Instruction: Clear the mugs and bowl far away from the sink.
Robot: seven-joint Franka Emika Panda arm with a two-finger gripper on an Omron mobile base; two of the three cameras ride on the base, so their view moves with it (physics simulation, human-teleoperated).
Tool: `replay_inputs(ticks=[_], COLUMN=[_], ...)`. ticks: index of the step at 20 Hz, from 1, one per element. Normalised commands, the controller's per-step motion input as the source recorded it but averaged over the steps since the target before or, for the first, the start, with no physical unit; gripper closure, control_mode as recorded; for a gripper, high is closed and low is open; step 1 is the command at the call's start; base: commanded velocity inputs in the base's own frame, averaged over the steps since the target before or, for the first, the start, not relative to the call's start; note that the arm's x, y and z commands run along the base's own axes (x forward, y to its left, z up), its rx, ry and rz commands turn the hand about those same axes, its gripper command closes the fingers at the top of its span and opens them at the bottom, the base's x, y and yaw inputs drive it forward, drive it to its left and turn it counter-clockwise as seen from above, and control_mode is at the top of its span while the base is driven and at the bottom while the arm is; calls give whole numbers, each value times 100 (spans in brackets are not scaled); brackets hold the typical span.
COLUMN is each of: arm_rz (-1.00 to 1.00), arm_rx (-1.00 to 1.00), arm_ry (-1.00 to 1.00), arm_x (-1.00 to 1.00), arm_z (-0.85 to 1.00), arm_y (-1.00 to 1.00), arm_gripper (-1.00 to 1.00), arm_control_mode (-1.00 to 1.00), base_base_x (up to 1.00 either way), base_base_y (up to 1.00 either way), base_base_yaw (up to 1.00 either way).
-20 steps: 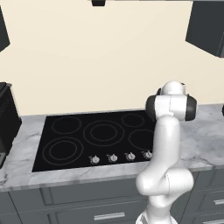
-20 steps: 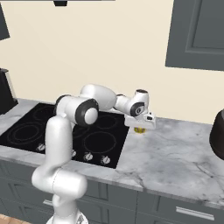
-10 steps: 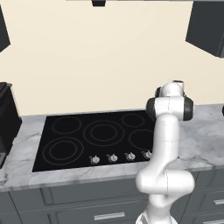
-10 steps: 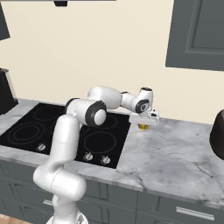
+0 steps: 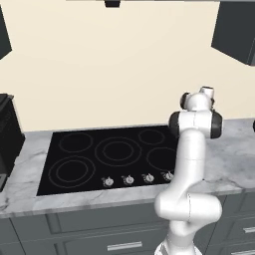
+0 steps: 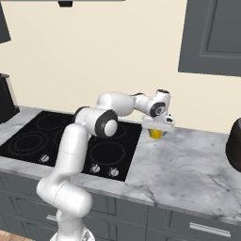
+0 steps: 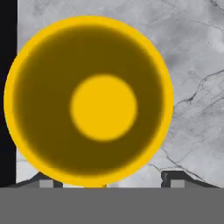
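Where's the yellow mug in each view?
Left base view: I can't make it out; the arm stands right of the stovetop.
Right base view: yellow mug under the gripper, on the counter just right of the stovetop.
Hand view: seen from above, rim beside the stovetop's black edge.
Shared landmark: stovetop.

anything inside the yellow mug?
Yellow mug looks empty: bare yellow bottom seen from the hand view. It sits on the marble counter beside the stovetop; the counter around it is bare.

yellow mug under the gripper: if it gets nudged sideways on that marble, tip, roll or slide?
Likely slide: the yellow mug stands upright on the smooth marble counter. It looks rigid, probably light. Once tipped, its round wall would likely let it roll.
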Motion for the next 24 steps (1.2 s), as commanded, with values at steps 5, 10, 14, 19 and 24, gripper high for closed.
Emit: replay_inputs(ticks=[5, 10, 14, 19, 24], arm_rz=[0, 0, 0, 0, -5], arm_rx=[11, 3, -1, -7, -11], arm_ry=[0, 0, -4, -9, -1], arm_x=[-33, -53, -70, -94, -67], arm_z=[50, 57, 29, 26, 40], arm_y=[0, 1, 20, 44, 57], arm_gripper=[-100, -100, -100, -100, -100], arm_control_mode=[-100, -100, -100, -100, -100], base_base_x=[0, 0, 0, 0, 0], base_base_y=[0, 0, 0, 0, 0], base_base_yaw=[0, 0, 0, 0, 0])
